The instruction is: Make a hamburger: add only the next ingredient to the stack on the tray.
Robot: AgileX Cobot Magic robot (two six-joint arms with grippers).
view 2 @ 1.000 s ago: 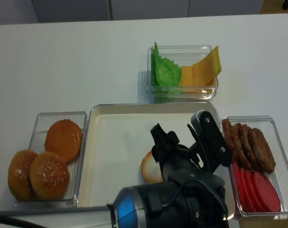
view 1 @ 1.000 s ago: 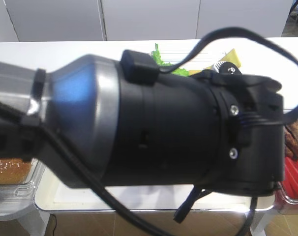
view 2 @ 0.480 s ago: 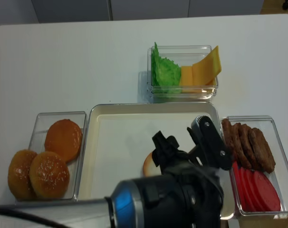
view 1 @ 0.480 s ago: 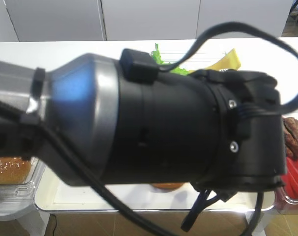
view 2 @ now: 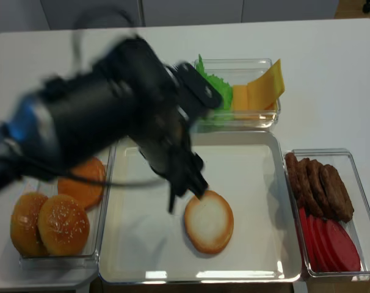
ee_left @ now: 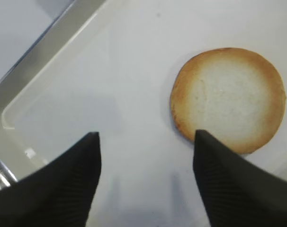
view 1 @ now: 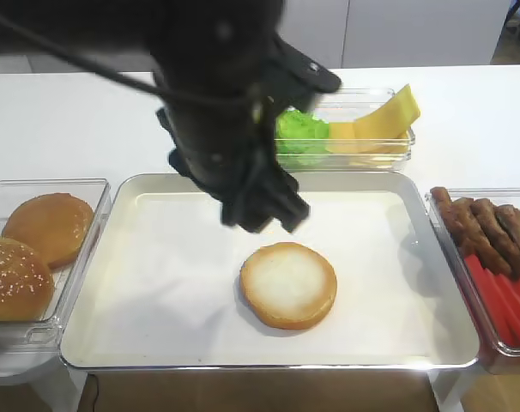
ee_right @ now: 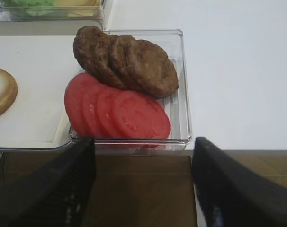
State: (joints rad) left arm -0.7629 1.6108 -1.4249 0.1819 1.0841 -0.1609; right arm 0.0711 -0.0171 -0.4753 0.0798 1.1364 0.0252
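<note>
The left end effector point(ee_left: 143, 184) has lifted away from the bun bottom half point(view 1: 288, 284), which a moment ago sat under its parted fingers and now lies alone on the tray point(view 1: 140, 343). Its jaws stand wide apart with nothing between them; in the left wrist view the bun shows beyond the right finger point(ee_left: 233, 189), clear of both. That suggests the placing step is done and the arm is pulling back toward the far left.

The bun rests flat, cut face up, near the middle of the tray and a little toward its near edge. The face is pale and toasted, ringed by a golden-brown rim, round and even, with no other ingredient on it.

The right end effector point(ee_right: 141, 187) hovers at the near right, over the table edge just short of the clear container of patties point(ee_right: 129, 61) and tomato slices point(ee_right: 120, 111); its dark fingers are spread and empty.
</note>
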